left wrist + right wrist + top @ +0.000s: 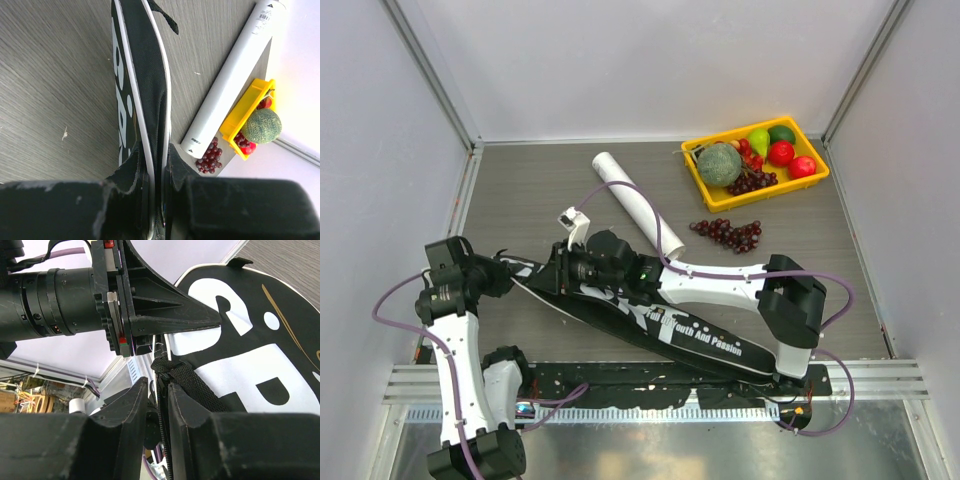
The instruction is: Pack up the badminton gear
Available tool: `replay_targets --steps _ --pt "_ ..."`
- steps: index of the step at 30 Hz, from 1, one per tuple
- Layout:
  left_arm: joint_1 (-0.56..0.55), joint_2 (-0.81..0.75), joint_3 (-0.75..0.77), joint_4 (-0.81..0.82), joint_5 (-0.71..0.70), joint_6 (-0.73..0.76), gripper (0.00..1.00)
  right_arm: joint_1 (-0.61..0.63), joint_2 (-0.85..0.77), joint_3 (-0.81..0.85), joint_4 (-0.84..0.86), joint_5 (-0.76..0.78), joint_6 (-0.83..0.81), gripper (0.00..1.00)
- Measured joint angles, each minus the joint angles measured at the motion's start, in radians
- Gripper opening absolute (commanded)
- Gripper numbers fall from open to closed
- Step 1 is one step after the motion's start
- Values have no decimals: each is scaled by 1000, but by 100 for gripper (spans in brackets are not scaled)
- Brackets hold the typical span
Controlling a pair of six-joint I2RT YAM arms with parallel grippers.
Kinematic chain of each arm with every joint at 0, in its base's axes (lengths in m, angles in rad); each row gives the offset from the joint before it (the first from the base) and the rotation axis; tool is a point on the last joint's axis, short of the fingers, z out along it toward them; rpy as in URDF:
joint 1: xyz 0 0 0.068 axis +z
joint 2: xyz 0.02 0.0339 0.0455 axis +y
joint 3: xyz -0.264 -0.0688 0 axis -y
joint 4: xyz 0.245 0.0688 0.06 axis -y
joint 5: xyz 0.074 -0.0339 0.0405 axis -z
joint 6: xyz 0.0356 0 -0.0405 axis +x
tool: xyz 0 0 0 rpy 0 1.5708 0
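**From above:** The black racket bag (700, 335) runs slantwise in front of both arm bases, its head end held up off the table. Both arms meet at its wide head end, the left gripper (510, 272) on the outer tip and the right gripper (558, 270) just inboard of it. White script along the bag appears to read "Full Of Youth And Passion". The long white tube (628, 198) lies just beyond the bag. The grape bunch (728, 233) and the yellow tray (694, 180) sit farther beyond it. No racket or shuttlecock shows.

**Left wrist:** The left gripper (160, 200) is clenched on the bag's white-piped rim, which is seen edge-on. The tube carries small dark print at each end, too small to read.

**Right wrist:** The fingers of the right gripper (157, 400) stand narrowly apart on either side of the bag's zipper track, next to a black webbing strap. Whether they are pinching it yet cannot be told. Big white block letters cover the bag face, and only a "P" reads clearly.

The step in hand looks like working the zipper at the head end. To do it well, the left grip should hold the rim taut while the right takes the slider alone, with the strap kept out of the jaws. The pull should run along the track rather than lift the bag.
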State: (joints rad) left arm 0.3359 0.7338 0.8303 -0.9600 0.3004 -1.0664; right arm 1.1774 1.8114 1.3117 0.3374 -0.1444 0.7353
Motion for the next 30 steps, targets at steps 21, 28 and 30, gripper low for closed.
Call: replay_targets --steps 21,28,30 --pt "1 -21 -21 10 1 -23 0 -2 33 10 15 -14 5 19" --pt "1 -25 -26 20 6 -27 0 -2 37 10 29 -14 5 5" --pt "1 -26 -26 21 6 -29 0 -2 35 0 43 -8 4 5"
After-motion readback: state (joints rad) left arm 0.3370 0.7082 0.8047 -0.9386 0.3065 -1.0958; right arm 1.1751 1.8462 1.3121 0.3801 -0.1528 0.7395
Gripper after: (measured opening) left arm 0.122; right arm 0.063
